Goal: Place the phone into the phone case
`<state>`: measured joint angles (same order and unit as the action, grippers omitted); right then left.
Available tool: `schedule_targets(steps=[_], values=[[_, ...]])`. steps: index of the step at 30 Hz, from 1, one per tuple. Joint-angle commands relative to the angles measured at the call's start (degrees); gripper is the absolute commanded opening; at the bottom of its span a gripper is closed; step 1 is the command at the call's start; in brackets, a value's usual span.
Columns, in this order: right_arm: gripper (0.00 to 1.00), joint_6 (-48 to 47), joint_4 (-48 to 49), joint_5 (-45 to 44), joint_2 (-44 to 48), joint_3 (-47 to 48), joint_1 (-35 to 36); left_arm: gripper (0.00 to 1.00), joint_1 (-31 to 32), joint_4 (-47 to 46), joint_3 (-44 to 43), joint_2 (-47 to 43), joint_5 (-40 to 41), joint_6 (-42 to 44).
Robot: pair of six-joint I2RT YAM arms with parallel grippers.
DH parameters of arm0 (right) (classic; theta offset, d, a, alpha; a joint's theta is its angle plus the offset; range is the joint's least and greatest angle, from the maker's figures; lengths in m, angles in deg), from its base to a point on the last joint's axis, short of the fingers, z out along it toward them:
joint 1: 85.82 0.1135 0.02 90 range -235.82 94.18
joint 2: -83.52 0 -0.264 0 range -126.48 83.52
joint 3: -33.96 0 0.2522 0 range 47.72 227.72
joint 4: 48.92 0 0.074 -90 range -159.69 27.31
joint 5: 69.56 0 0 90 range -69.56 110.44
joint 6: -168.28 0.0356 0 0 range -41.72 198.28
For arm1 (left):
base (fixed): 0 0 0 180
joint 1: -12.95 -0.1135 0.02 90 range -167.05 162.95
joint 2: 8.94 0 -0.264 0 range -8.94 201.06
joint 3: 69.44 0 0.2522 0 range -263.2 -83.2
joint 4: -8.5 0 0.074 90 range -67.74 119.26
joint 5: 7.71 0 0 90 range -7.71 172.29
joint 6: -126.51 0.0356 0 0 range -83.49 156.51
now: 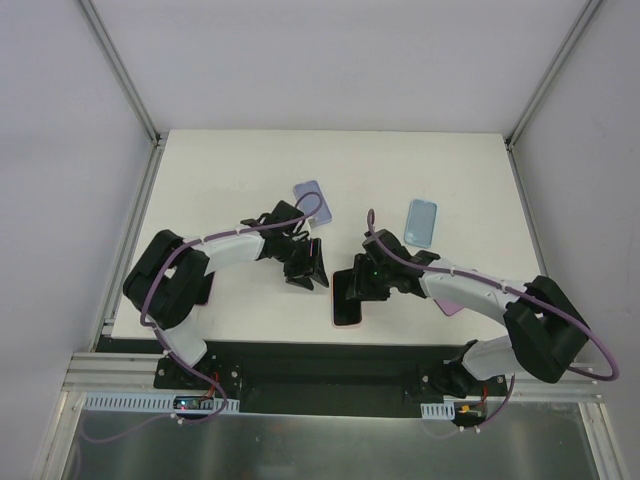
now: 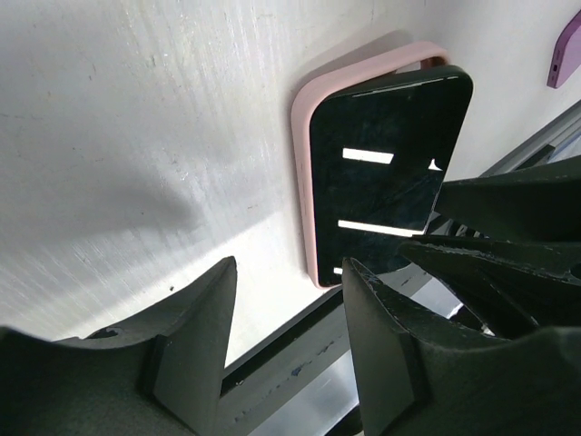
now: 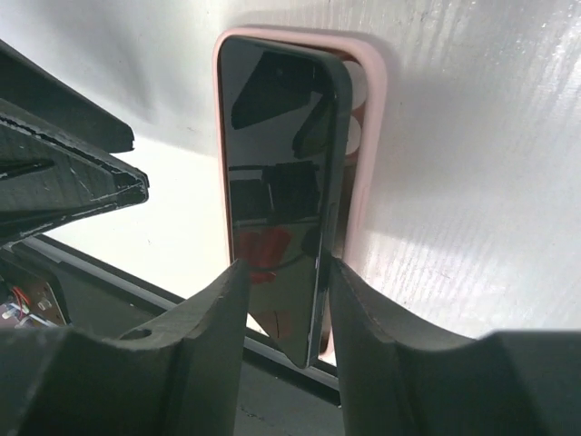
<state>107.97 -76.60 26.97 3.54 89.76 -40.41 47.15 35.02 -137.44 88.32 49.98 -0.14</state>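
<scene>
The right end effector (image 3: pixel 283 272) is partly open over the phone (image 3: pixel 272 163). The phone sits tilted in the pink case (image 3: pixel 370 136), with one long edge lifted above the rim. The left end effector (image 2: pixel 289 268) stands partly open just beside them, holding nothing. Phone and case lie at the near edge of the desk (image 1: pixel 230 170). A lilac case (image 1: pixel 312 193) and a blue case (image 1: pixel 422 221) lie farther back.

Phone (image 3: pixel 272 182) partly in case (image 3: pixel 370 136), near table (image 1: pixel 230 170) front edge, between left claw (image 1: pixel 307 269) and right claw (image 1: pixel 358 285).
</scene>
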Motion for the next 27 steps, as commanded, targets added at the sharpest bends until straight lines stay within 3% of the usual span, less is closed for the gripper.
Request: schedule_targets(steps=[1, 11, 19, 27], values=[[0.42, -0.8, -4.5, -1.7, 0.8, 3.2, -0.1, 0.49, 1.1, 0.2, -2.5, 0.7, 0.3, -0.4], [0.54, -2.4, -7.4, -3.0, 6.2, 1.4, -1.0, 0.49, 3.2, -0.3, -5.4, 3.6, -0.7, 0.1], [0.61, -6.3, -1.0, 3.0, 8.4, -3.1, -3.0, 0.48, 3.6, -0.3, -5.7, 7.2, 0.1, -0.7], [0.64, -7.3, 1.5, 2.4, 5.6, -4.9, -3.7, 0.47, 4.1, -0.4, -6.7, 10.6, 0.5, 0.1]])
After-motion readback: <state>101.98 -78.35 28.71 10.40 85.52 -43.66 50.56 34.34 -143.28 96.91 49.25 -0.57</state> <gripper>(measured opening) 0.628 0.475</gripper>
